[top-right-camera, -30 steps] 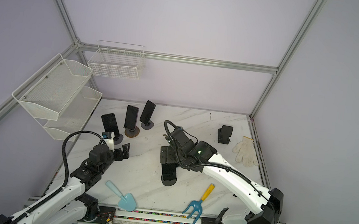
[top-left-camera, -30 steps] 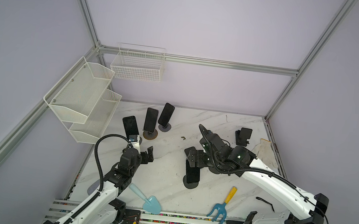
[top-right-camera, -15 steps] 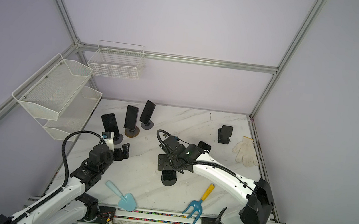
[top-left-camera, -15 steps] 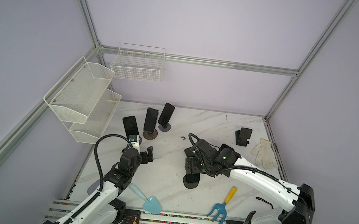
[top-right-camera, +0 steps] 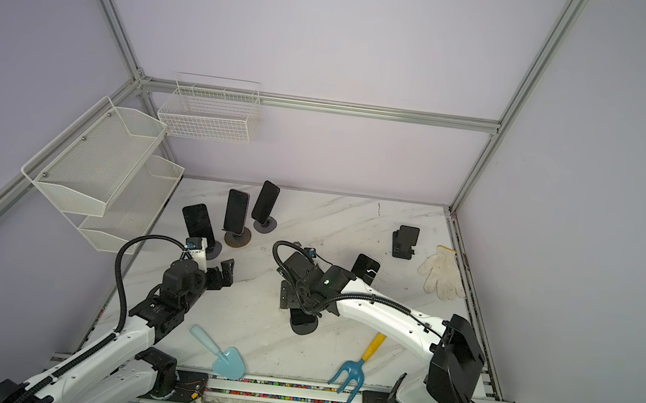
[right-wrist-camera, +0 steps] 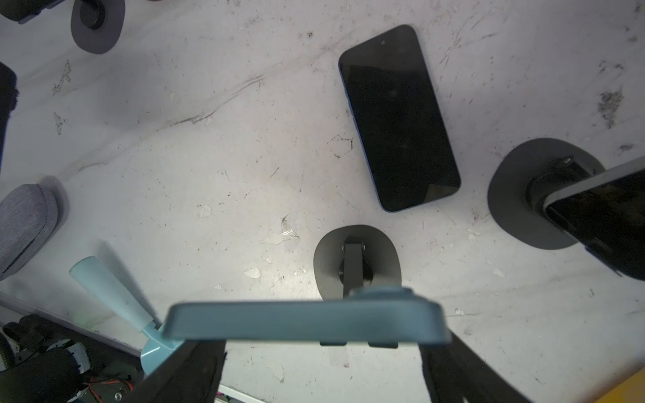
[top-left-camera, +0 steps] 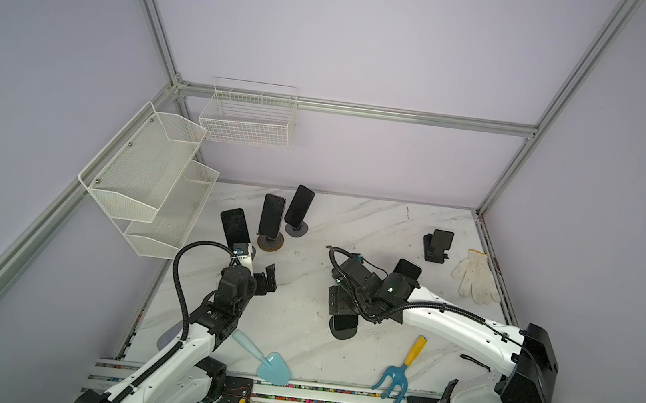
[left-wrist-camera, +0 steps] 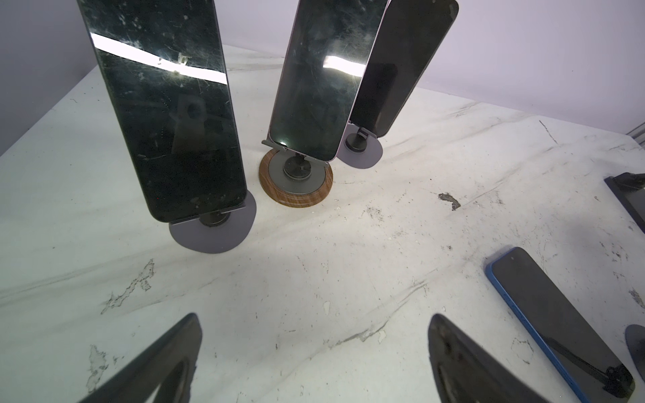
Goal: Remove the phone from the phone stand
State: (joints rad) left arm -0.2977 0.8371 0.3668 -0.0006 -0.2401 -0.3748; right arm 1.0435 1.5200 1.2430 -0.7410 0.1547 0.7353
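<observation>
Phone (right-wrist-camera: 303, 321) edges between end effector (right-wrist-camera: 323, 345) fingers (right-wrist-camera: 464, 377)

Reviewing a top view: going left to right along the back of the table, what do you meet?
Leftmost standing phone → phone on the wood-rimmed stand → rearmost standing phone → small black stand → white glove.

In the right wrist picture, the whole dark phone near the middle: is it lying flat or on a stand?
Lying flat. The phone lies screen up on the marble table, with no stand under it.
</observation>
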